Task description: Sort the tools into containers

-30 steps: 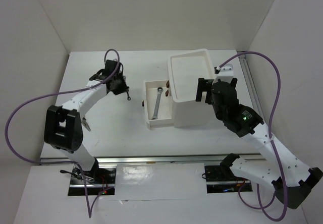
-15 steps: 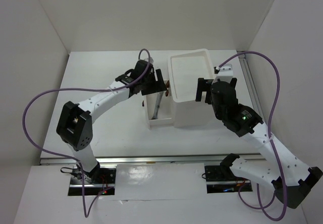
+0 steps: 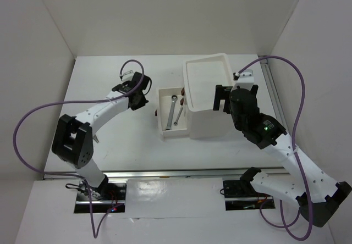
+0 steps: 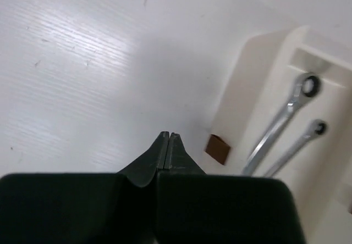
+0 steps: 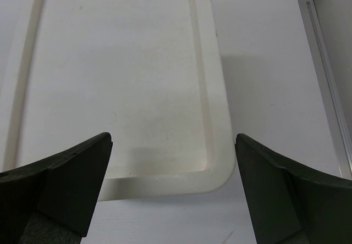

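Standing on the white table [image 3: 126, 139], right of centre, the white box unit [image 3: 206, 124] shows a bare rimmed top tray [image 5: 201, 62]; the right gripper [image 5: 171, 145] hovers over the tray's corner, its fingers [image 5: 77, 172] spread wide with nothing between them; the left gripper [image 4: 169, 139] hangs above bare table just beside the drawer, its fingers pressed together and empty; one drawer [image 3: 161, 109] stands slid out from the unit's left side toward the left arm; inside it lie two silver wrenches side by side, the longer wrench [image 4: 280, 126] nearer the drawer's front and the shorter wrench [image 4: 297, 148] close beside it; a small red-brown handle [image 4: 217, 148] sits on the drawer's front wall.
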`<state>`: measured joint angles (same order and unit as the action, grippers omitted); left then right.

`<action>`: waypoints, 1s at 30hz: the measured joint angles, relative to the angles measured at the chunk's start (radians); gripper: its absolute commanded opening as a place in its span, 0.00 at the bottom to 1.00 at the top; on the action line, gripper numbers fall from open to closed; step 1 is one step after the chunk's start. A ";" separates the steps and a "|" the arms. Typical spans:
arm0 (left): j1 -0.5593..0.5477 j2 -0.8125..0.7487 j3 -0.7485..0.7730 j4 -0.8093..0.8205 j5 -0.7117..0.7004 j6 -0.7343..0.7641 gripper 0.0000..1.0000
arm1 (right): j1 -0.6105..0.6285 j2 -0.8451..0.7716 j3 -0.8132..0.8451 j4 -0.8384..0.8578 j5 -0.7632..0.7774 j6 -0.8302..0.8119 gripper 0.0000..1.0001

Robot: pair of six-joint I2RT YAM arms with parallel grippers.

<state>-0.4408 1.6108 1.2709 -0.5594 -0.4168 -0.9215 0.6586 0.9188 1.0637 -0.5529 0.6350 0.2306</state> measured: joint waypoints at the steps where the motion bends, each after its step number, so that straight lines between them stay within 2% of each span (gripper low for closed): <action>1: 0.005 0.024 -0.004 -0.002 -0.006 0.005 0.00 | 0.000 0.000 0.000 0.000 0.000 0.000 1.00; 6: 0.000 0.156 -0.040 0.074 0.037 0.058 0.00 | 0.000 0.004 0.000 0.000 0.001 0.000 1.00; 16: -0.010 0.177 -0.116 0.412 0.385 0.195 0.00 | 0.000 0.036 0.000 -0.007 0.012 -0.005 1.00; 22: -0.065 0.252 -0.103 0.593 0.537 0.169 0.00 | 0.000 0.048 0.000 -0.010 0.016 -0.004 1.00; 27: -0.119 0.306 -0.097 0.713 0.575 0.127 0.00 | 0.000 0.048 0.000 -0.011 0.018 -0.004 1.00; 30: -0.127 0.317 -0.102 0.748 0.598 0.103 0.06 | 0.000 0.048 0.000 -0.011 0.018 -0.004 1.00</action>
<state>-0.5678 1.9278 1.1687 0.1890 0.1810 -0.8181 0.6586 0.9668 1.0637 -0.5644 0.6529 0.2264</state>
